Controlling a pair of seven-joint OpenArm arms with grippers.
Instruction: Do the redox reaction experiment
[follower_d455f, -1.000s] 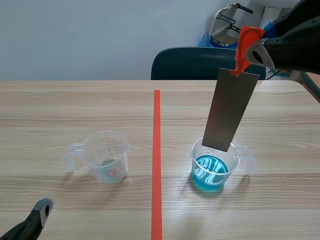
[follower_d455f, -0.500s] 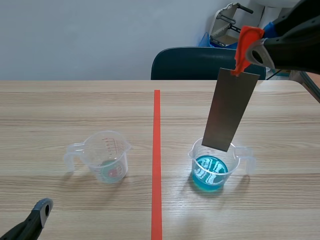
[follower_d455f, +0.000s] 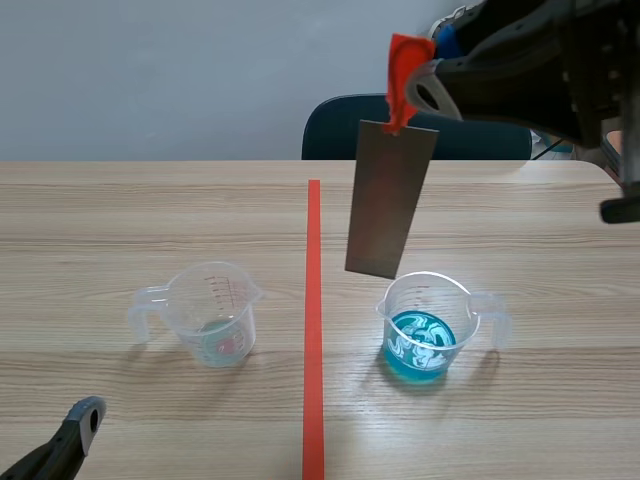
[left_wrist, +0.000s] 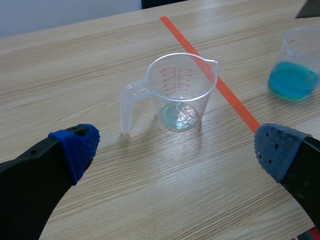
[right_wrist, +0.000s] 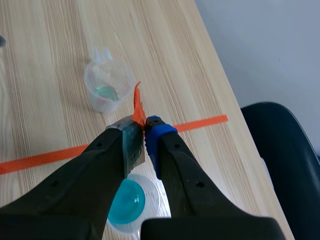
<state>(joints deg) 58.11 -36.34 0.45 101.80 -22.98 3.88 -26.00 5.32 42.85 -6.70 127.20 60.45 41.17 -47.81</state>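
Observation:
A grey metal strip (follower_d455f: 385, 200) with an orange-red tab (follower_d455f: 403, 80) on its top end hangs in the air, tilted, its lower end just left of and above a clear beaker of blue liquid (follower_d455f: 428, 325). My right gripper (follower_d455f: 415, 92) is shut on the strip's tab end. From the right wrist, that gripper (right_wrist: 142, 131) pinches the strip (right_wrist: 132, 147) over the blue beaker (right_wrist: 129, 200). A second clear beaker (follower_d455f: 213, 312) with a little pale green liquid stands left of the tape line. My left gripper (left_wrist: 177, 150) stands open near the front edge, short of that beaker (left_wrist: 182, 92).
An orange-red tape line (follower_d455f: 313, 320) runs down the middle of the wooden table between the two beakers. A dark chair (follower_d455f: 340, 130) stands behind the far edge. The blue beaker (left_wrist: 297, 70) shows beyond the tape in the left wrist view.
The right arm lifted the strip's lower end out of the blue beaker and carried it left toward the tape line. The blue liquid now swirls. The left arm kept still.

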